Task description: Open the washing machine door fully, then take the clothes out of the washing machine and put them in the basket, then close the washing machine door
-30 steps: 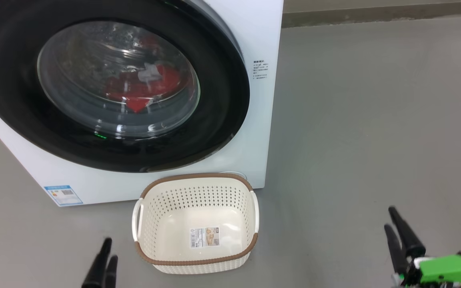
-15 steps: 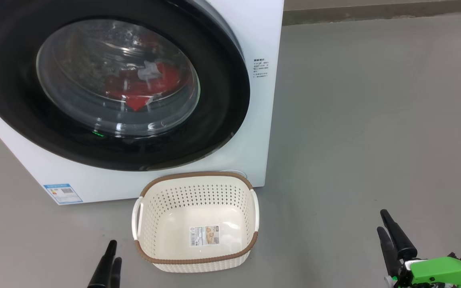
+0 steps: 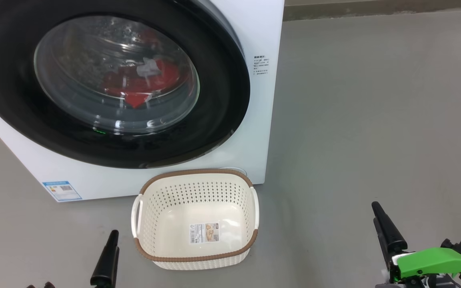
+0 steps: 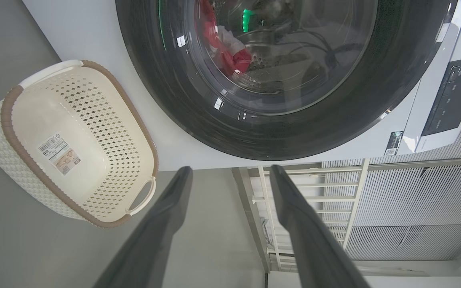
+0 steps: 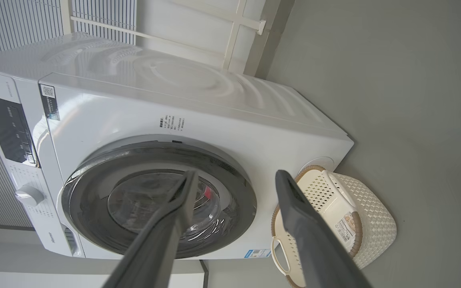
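Note:
The white washing machine (image 3: 263,120) fills the head view's upper left. Its washing machine door (image 3: 224,100) has a glossy black rim, and the rim's right edge seems to stand slightly off the front. Red clothes (image 3: 138,86) with a white patch lie in the drum behind the glass, and also show as clothes (image 4: 230,56) in the left wrist view. The basket (image 3: 195,258), cream with a brown rim, stands on the floor before the machine and holds nothing. My left gripper (image 3: 113,237) hovers just left of it. My right gripper (image 3: 376,209) is far to its right. Both wrist views show the left gripper (image 4: 231,170) and right gripper (image 5: 237,175) open, fingers wide apart and gripping nothing.
Grey floor (image 3: 374,112) spreads to the right of the machine up to a wall base at the top. The control panel (image 5: 6,128) and a knob (image 5: 28,196) sit on the machine's top front. A white rack with ribbed panels (image 4: 394,200) stands beside the washer.
The right gripper has drifted left and turned; the left one has edged toward the basket. Only the left one now shows a single finger in the head view.

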Motion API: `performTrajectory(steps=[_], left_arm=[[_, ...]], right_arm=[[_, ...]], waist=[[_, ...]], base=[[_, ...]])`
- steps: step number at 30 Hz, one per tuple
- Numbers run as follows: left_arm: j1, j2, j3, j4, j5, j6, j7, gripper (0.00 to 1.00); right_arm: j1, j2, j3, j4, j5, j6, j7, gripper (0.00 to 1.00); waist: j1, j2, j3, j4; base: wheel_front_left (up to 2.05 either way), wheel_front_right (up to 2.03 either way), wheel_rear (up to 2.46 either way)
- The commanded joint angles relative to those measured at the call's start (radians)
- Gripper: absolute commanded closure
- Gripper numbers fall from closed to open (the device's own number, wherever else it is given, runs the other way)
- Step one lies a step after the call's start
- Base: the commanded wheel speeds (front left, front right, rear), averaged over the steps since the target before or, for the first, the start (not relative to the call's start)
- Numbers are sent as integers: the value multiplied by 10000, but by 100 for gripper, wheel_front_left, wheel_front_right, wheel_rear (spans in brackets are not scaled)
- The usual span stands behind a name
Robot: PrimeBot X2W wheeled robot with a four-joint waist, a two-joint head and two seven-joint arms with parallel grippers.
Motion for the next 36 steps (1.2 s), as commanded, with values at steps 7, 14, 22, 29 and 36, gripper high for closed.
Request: performTrajectory(steps=[7,14,22,29,36], left_arm=[[-515,143,-18,-459,1001,-51,-319,0],[-601,170,-105,-530,1729,-59,-498,0],[-712,171,-2,-722,3046,-70,-737,0],[-768,151,24,-902,4225,-79,-944,0],[-830,155,87,-810,5544,-89,-1152,0]], right_arm=[[-606,-158,261,-393,-1173,1,-286,0],[-706,-192,443,-462,-2049,1,-463,0],[-828,-236,591,-540,-3278,2,-699,0],[-907,-223,639,-658,-4526,2,-904,0],[-954,-192,729,-694,-5579,2,-1110,0]], waist=[[-2,-1,75,-5],[-2,-1,108,-3],[-2,-1,142,-8],[-2,-1,160,-9],[-2,-1,188,5]], base=[[0,0,0],[0,0,0],[0,0,0],[0,0,0],[0,0,0]])
